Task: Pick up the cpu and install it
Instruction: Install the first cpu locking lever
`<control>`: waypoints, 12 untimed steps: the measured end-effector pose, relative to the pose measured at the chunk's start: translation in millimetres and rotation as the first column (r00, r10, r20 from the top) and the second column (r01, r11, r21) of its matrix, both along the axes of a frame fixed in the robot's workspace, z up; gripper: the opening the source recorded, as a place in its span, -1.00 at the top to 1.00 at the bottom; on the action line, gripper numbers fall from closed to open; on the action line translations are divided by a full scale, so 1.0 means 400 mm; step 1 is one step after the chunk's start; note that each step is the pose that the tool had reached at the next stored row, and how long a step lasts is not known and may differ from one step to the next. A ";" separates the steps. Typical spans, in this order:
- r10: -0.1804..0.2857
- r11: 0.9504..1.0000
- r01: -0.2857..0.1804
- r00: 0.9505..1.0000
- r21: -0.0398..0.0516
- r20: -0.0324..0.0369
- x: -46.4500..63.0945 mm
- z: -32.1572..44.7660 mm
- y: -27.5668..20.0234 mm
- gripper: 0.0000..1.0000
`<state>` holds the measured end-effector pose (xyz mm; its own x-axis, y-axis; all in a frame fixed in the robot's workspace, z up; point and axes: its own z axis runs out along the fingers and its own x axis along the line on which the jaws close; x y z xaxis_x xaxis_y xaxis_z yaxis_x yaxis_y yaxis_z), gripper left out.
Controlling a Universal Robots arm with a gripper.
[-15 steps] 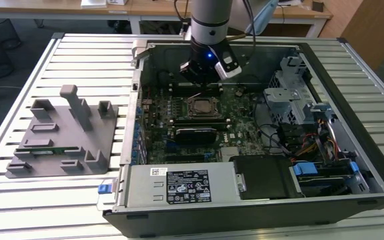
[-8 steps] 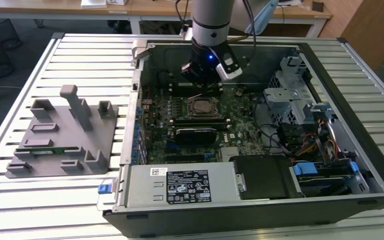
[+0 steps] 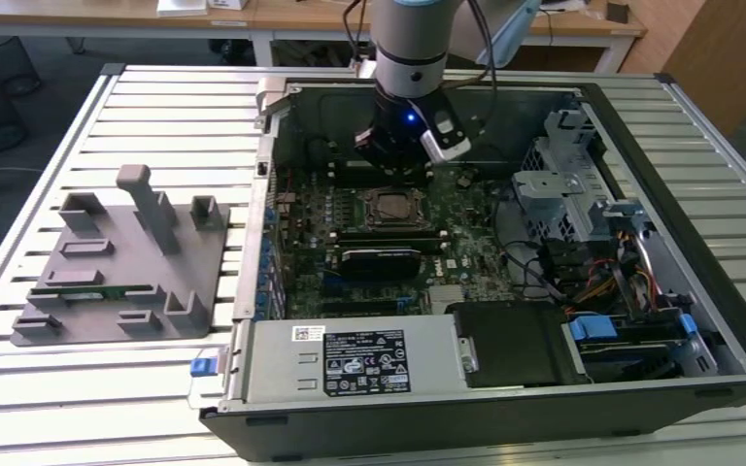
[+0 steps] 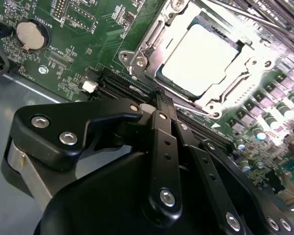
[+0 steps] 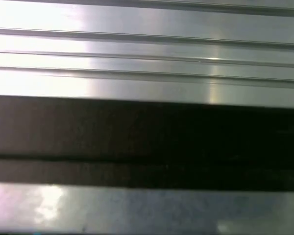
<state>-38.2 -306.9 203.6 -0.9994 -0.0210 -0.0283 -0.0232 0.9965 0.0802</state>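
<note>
1. Nearest the exterior view, at the table's (image 3: 152, 388) front edge, stands an open computer case (image 3: 723, 320), whose front end holds a grey metal box with a white label (image 3: 347, 361) and, beside it, a black drive bay (image 3: 516, 340).
2. On the ribbed table top toward the exterior view's left of the case sits a grey fixture (image 3: 127, 267) with upright posts; a thin green memory stick (image 3: 94, 294) lies in one of its slots.
3. Inside the case lies the green motherboard (image 3: 464, 218), with bundled cables (image 3: 593, 282) and blue clips along the side toward the exterior view's right.
4. Near the middle of the board is the black socket frame (image 3: 390, 207). In the second wrist view the cpu (image 4: 206, 58) sits flat within that frame, its pale metal top facing up and the frame's silver bracket (image 4: 152, 44) around it.
5. A round coin battery (image 4: 30, 33) shows on the board in the second wrist view, well apart from the socket.
6. The gripper (image 4: 159, 98) hangs just behind the socket, toward the case's far wall, on the arm (image 3: 412, 44) that comes down from above. In the second wrist view its black fingers (image 4: 164, 127) meet at a single tip, pressed together with nothing between them; the tip is near the socket's edge but apart from the cpu.
7. Ribbed metal slats and a dark band cross the first wrist view.
8. Beyond the table's far edge stand wooden desks (image 3: 283, 15).
</note>
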 end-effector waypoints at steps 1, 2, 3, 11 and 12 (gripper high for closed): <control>0.000 1.000 0.000 1.000 0.000 0.000 0.001 -0.003 0.000 0.79; 0.000 1.000 0.000 1.000 0.000 0.000 0.003 -0.006 0.001 0.79; 0.000 1.000 0.000 1.000 0.000 0.000 0.004 -0.008 0.001 0.79; 0.000 1.000 0.000 1.000 0.000 0.000 0.008 -0.014 0.002 0.79; 0.000 1.000 0.000 1.000 0.000 0.000 0.008 -0.012 0.002 0.79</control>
<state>-35.2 -306.3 198.7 -0.9994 -0.0210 -0.0284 -0.0232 0.9965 0.0802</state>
